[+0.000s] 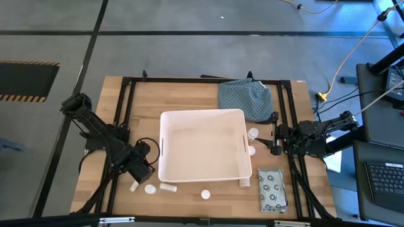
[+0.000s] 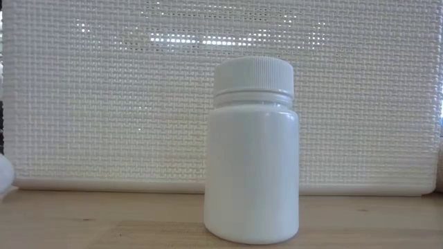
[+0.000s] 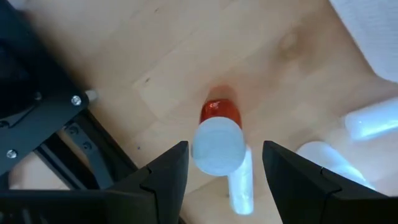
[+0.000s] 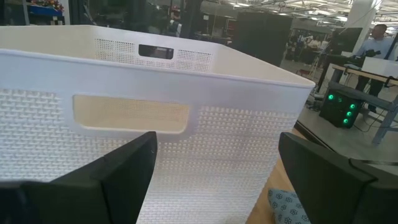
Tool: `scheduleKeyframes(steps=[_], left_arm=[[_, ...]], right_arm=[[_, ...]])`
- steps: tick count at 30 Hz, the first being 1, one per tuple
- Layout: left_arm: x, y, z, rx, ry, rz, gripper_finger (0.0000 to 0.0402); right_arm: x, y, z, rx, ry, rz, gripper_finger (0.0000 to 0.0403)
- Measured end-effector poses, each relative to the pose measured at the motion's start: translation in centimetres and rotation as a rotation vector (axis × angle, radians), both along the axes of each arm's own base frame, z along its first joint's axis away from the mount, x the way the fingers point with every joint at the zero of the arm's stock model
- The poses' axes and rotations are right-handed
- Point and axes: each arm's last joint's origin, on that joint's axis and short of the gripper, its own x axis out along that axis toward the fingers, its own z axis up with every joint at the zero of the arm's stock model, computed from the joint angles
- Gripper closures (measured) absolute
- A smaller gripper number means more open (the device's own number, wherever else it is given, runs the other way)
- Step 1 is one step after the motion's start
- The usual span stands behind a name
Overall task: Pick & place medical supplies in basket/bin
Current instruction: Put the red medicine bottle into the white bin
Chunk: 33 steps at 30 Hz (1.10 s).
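In the left wrist view, my open left gripper point(image 3: 225, 150) hangs over a small red bottle point(image 3: 219, 111) with a white cap, standing upright on the table. One finger is on each side of the bottle, clear of it. A short white tube point(image 3: 241, 185) lies next to it. In the high view this gripper point(image 1: 144, 169) is at the near left corner of the white tub point(image 1: 165, 165). My open right gripper point(image 1: 268, 144) faces the tub's right wall and its slot handle point(image 4: 130, 115). Two white bottles point(image 1: 253, 133) stand there, and the ring-printed packet point(image 1: 272, 189) lies near right.
More white bottles point(image 1: 149, 188) and a tube point(image 1: 168, 186) lie along the tub's near side, with another tube point(image 1: 245, 181) at its near right corner. One upright white bottle point(image 2: 252, 152) fills the low view. The blue-green cloth point(image 1: 246, 98) lies at the far right.
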Motion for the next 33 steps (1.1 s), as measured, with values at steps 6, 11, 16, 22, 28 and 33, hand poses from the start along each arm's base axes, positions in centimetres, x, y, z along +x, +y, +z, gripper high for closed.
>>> scheduleKeyframes(steps=[6, 11, 16, 22, 28, 33], left_arm=[[-0.2, 0.1, -1.0, -0.005, 0.02, 0.008, 0.0203], [-0.2, 0.0, -1.6, -0.03, 0.015, 0.008, 0.021], [-0.2, 0.1, -1.6, -0.03, 0.015, 0.008, 0.0247], [-0.2, 0.0, -1.6, -0.033, 0.02, 0.009, 0.0278], [-0.6, 0.2, -1.1, -0.086, 0.053, 0.01, 0.0276], [-1.4, 0.9, 1.2, -0.11, 0.026, 0.025, 0.0275]], right_arm=[[0.0, 0.0, 0.0, 0.0, 0.0, 0.0, 0.0065], [0.0, 0.0, 0.0, 0.0, 0.0, 0.0, 0.0065], [0.0, 0.0, 0.0, 0.0, 0.0, 0.0, 0.0065], [0.0, 0.0, 0.0, 0.0, 0.0, 0.0, 0.0065], [0.0, 0.0, 0.0, 0.0, 0.0, 0.0, 0.0065], [0.0, 0.0, 0.0, 0.0, 0.0, 0.0, 0.0065]])
